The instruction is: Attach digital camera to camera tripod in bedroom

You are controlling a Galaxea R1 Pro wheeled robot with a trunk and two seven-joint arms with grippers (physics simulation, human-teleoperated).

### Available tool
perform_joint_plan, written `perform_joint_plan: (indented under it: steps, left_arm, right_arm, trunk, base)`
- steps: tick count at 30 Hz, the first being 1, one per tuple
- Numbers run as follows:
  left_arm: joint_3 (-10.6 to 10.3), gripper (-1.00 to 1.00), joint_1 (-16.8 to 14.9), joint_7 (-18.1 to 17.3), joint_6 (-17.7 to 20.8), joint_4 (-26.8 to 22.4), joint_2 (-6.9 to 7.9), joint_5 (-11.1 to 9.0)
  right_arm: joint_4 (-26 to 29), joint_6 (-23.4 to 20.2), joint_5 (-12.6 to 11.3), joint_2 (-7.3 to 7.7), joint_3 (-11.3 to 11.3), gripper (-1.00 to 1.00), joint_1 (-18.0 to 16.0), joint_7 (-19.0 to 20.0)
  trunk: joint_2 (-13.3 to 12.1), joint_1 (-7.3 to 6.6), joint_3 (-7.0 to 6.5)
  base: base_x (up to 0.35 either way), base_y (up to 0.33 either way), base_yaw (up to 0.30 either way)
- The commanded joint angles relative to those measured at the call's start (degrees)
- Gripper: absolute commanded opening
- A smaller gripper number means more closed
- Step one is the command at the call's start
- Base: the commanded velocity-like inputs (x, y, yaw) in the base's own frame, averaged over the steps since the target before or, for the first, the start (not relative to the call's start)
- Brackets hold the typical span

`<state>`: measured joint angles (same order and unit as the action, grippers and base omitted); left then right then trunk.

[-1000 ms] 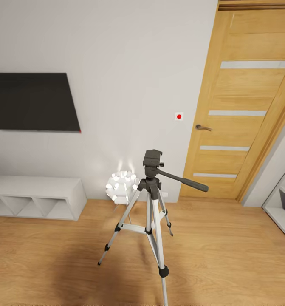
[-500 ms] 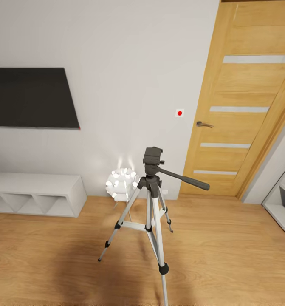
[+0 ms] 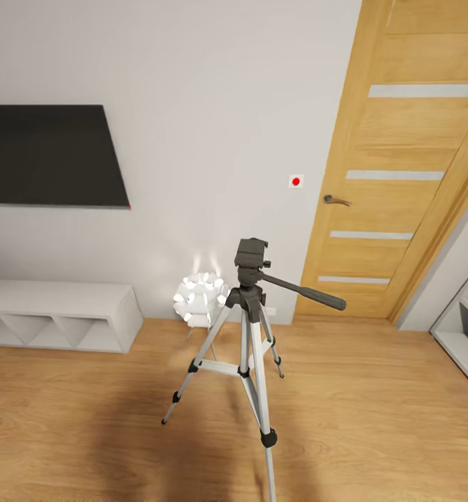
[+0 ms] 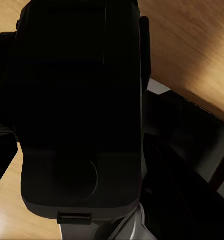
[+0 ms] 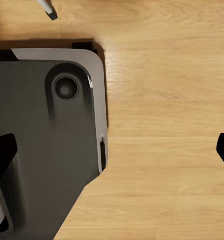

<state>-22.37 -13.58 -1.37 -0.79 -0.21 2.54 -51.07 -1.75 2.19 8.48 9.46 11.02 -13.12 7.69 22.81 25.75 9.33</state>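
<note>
One camera tripod point(image 3: 250, 328) is standing on the wood floor point(image 3: 373, 418) on three silver legs, its one pan handle point(image 3: 302, 291) sticking out toward the door point(image 3: 394, 174). The left gripper point(image 4: 21, 145) is carrying one black digital camera point(image 4: 79, 100) close between its fingers. The right gripper point(image 5: 114, 150) is hanging wide open and empty over the robot's base point(image 5: 41, 150) and the floor.

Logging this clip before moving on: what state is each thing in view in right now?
Tripod: standing, legs spread, head empty, no camera on it.
Door: closed.
Lamp: lit, on the floor behind the tripod.
Wall screen: dark.
Camera: close up, filling the space between the left jaws.
Right gripper: jaws wide apart, holding nothing.
</note>
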Motion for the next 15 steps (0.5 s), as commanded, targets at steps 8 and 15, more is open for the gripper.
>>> perform_joint_plan:
  steps: [8, 15]
  left_arm:
    - [-0.5, -1.0, 0.0, -0.1, -0.1, 0.1, 0.0, -0.4]
    - [-0.5, -1.0, 0.0, -0.1, -0.1, 0.1, 0.0, -0.4]
  right_arm:
    - [-0.2, 0.3, 0.6, 0.05, 0.5, 1.0, -0.1, 0.2]
    - [-0.2, 0.2, 0.5, -0.02, 0.5, 1.0, -0.1, 0.2]
  trunk:
    - [0.1, 0.03, 0.14]
    - [0.1, 0.03, 0.15]
  base:
    - [0.0, 0.0, 0.0]
    - [0.0, 0.0, 0.0]
